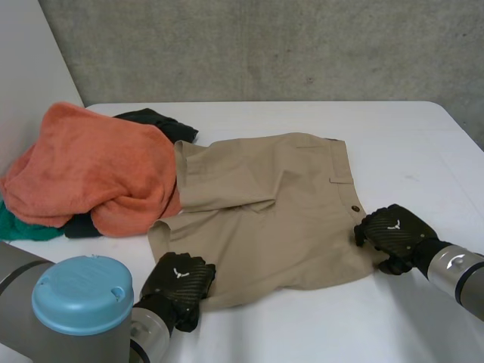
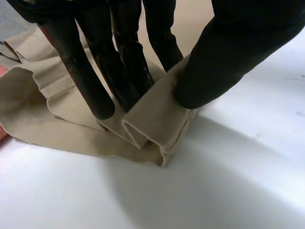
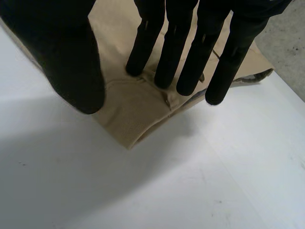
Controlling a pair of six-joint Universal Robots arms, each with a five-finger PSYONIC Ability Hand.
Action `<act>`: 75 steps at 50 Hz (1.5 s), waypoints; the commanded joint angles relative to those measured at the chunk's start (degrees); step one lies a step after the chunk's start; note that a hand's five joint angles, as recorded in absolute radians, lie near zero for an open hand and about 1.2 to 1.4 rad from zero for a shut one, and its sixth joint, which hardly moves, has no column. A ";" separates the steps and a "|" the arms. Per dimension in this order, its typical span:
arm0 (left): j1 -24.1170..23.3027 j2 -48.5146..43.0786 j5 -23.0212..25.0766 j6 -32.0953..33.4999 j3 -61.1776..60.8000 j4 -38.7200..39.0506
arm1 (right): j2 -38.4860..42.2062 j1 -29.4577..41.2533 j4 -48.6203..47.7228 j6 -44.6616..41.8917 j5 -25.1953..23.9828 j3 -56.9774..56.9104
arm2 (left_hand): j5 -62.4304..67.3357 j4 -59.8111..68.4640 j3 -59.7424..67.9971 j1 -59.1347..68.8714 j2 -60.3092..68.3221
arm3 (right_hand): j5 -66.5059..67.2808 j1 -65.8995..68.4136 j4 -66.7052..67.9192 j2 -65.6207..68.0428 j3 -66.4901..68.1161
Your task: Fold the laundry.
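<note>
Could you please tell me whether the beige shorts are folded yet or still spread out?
Spread out, not folded: the beige fabric shorts lie open on the white table; the near hem is pinched up by the left hand, and the right hand is on the right edge.

1 pr tan shorts point(image 1: 265, 204), 1 orange towel point(image 1: 91, 170), 1 green cloth point(image 1: 23, 228), 1 dark garment point(image 1: 162, 123) (maybe 2), 1 white table point(image 1: 318, 318).
</note>
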 commanded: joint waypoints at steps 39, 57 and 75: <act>-2.03 16.02 1.32 -2.88 12.26 -10.80 | -17.55 -5.73 41.01 -0.88 1.66 -20.97 | 12.50 12.17 12.74 15.78 12.39 | 29.57 33.37 29.38 28.80 28.93; 6.49 -14.59 3.52 6.96 46.08 1.52 | 3.47 8.86 12.57 13.87 20.28 -40.28 | 12.50 12.17 12.74 15.78 12.39 | 29.57 33.37 29.38 28.80 28.93; 9.13 -12.66 6.25 8.11 61.67 21.22 | 3.11 13.09 -11.48 29.02 25.22 -56.84 | 12.50 12.17 12.74 15.78 12.39 | 29.57 33.37 29.38 28.80 28.93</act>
